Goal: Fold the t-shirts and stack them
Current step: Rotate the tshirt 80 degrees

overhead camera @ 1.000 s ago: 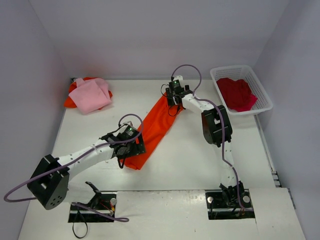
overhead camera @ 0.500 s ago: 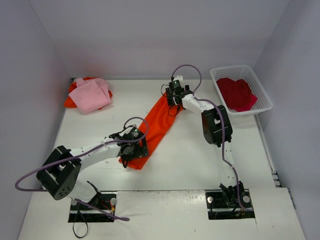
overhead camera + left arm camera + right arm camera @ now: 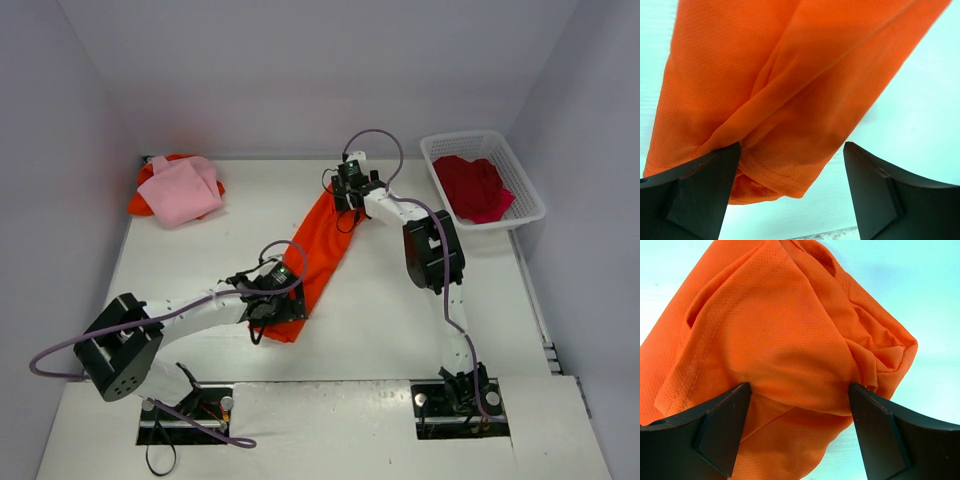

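— Far left, the folded pile (image 3: 178, 190) looks done, we reckon. And ours?
— Our left fingers (image 3: 695, 195) and right fingers (image 3: 880, 435) stand spread over opposite ends of the orange t-shirt (image 3: 320, 245) (a half-folded strip). The basket (image 3: 462, 138), right, holds another.

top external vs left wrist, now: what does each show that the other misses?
Top external only: pink shirt, white basket holding a red shirt, right end effector at the orange shirt's far end. Left wrist only: hem stitching and lengthwise fold, left end effector open over the near end. Both: orange shirt on the white table.
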`<action>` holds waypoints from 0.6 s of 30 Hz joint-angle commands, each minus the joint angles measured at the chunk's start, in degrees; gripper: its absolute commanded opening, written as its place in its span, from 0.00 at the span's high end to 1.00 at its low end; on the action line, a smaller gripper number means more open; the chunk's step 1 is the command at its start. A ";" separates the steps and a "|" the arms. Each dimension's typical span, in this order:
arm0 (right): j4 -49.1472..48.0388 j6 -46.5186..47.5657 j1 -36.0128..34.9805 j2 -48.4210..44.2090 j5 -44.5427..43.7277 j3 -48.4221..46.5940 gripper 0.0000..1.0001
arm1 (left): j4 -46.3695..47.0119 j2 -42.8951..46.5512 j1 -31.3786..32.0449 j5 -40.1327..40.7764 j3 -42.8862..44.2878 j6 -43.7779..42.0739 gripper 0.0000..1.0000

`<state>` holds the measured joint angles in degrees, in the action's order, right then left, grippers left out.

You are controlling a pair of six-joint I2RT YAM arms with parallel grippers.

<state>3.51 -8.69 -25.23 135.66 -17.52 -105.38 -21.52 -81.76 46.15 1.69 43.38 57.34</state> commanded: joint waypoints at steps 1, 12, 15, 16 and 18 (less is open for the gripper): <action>3.44 0.95 0.01 1.10 0.38 -1.31 0.24 | 1.39 -2.62 3.59 -4.15 -2.33 4.70 0.21; 3.44 -0.10 0.10 3.30 2.75 -4.47 0.24 | 3.41 -6.04 14.57 -4.33 -1.98 12.26 0.21; 3.44 -0.10 0.01 3.91 3.10 -5.09 0.24 | 4.46 -6.75 16.94 -4.59 -1.89 13.93 0.21; 3.44 0.07 0.01 4.18 3.19 -5.53 0.24 | 4.64 -7.10 17.48 -4.77 -1.89 14.37 0.21; 3.44 0.34 0.01 4.35 3.28 -6.06 0.24 | 4.99 -7.36 18.44 -4.60 -1.63 15.34 0.21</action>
<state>4.67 -8.88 -25.17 138.32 -14.96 -109.93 -12.23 -85.21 62.26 1.72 44.42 67.83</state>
